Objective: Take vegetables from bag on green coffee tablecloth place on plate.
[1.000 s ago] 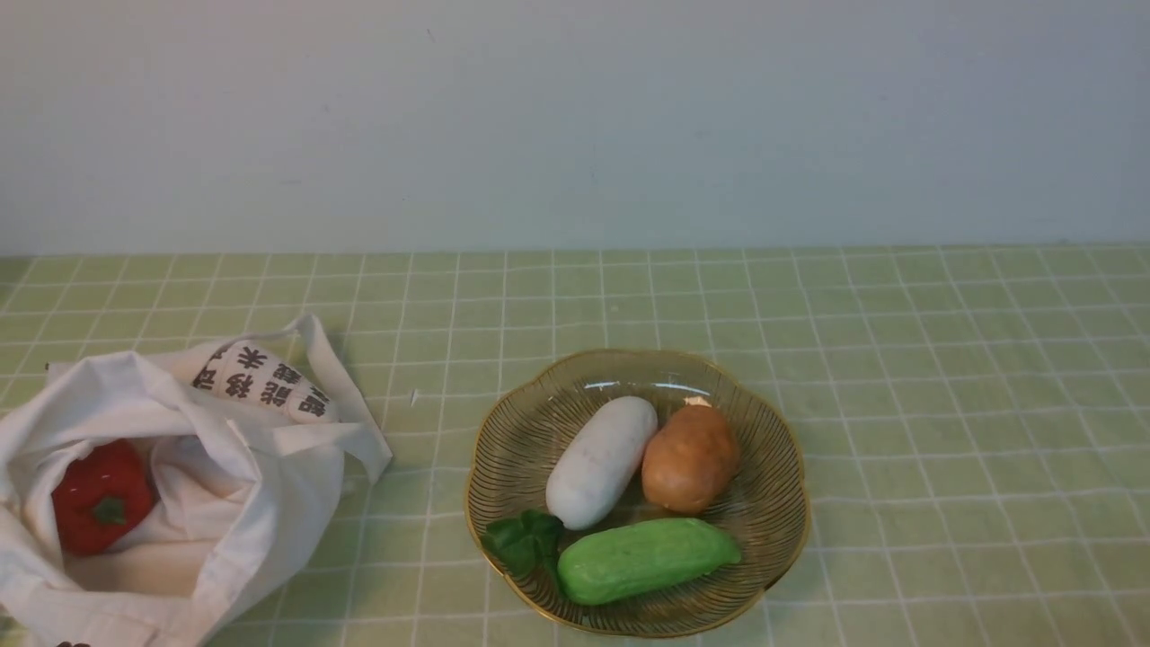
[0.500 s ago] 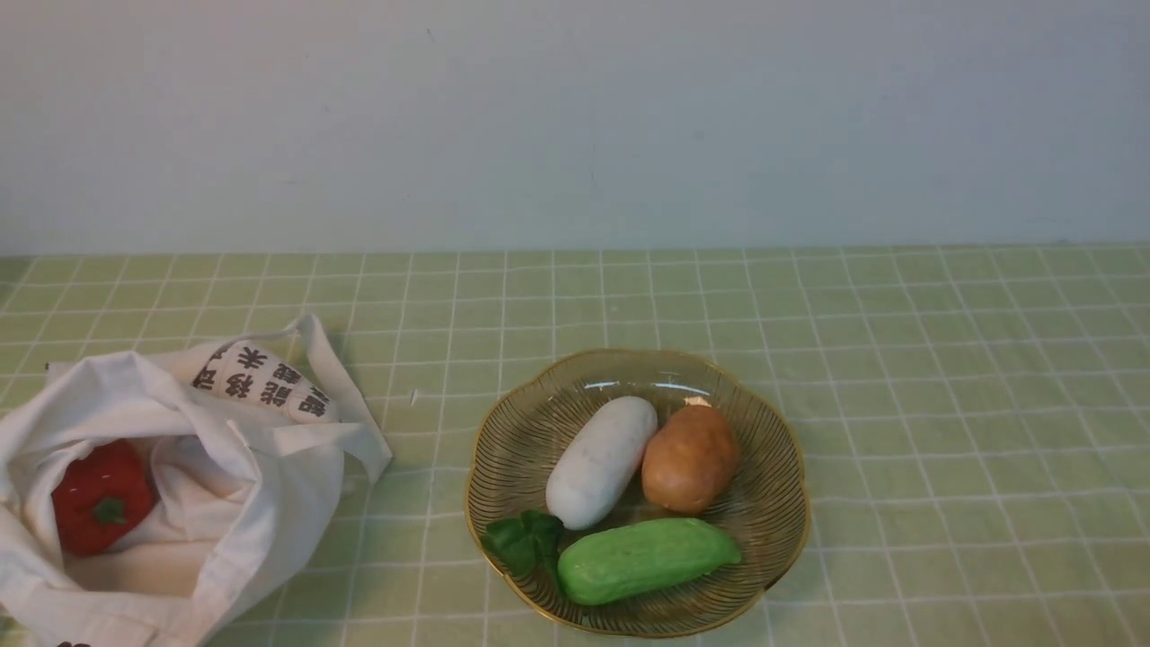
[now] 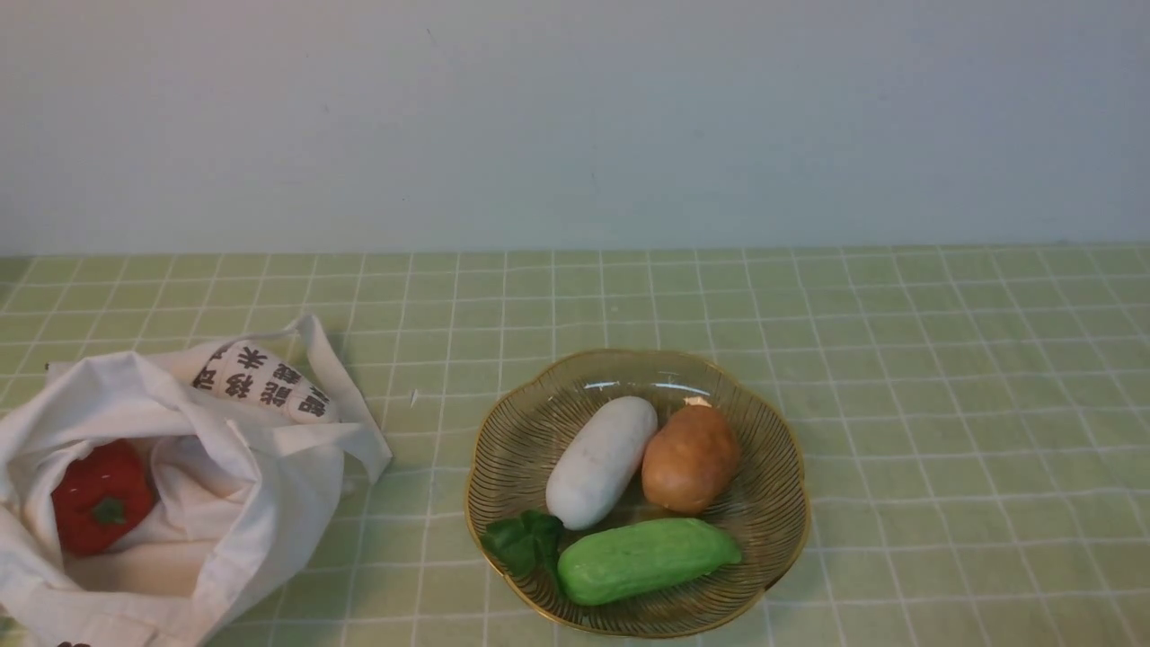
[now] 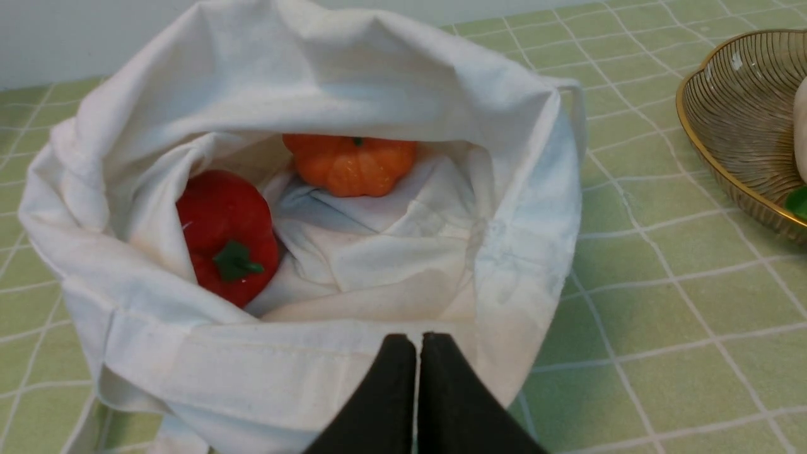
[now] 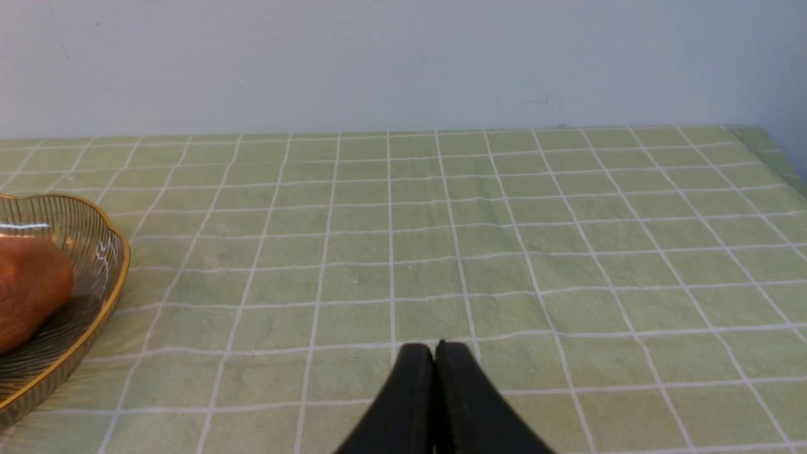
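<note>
**Both pincers closed, empty; potato on plate**

Left pincer point(image 4: 417, 353): fingers pressed together, holding nothing, poised just outside the near hem of the bag point(image 4: 529, 189). Right pincer point(image 5: 434, 362): fingers together, empty, over bare cloth point(image 5: 504, 252). Neither pincer appears in the front view.

Room to move: right of the right pincer the cloth runs unbroken to the wall, with the bench corner visible at far right. In the front view an open strip of cloth lies between the bag point(image 3: 269, 485) and the plate point(image 3: 512, 431); the bag sits at the left edge of that view, partly cut off by it. Cloth behind the plate up to the wall is bare.

Containers:
- Bag: mouth gaping open toward the left pincer, rim slumped and folded. Inside, a red pepper point(image 4: 227, 233) on one side and an orange pumpkin point(image 4: 350, 165) deeper in, apart from each other.
- Plate: potato point(image 3: 690, 458) lies on its right half, touching a white oblong vegetable point(image 3: 600, 461) beside it. A green cucumber point(image 3: 647, 559) lies across the near side, with a dark green leaf point(image 3: 524, 542) at its left end.
</note>
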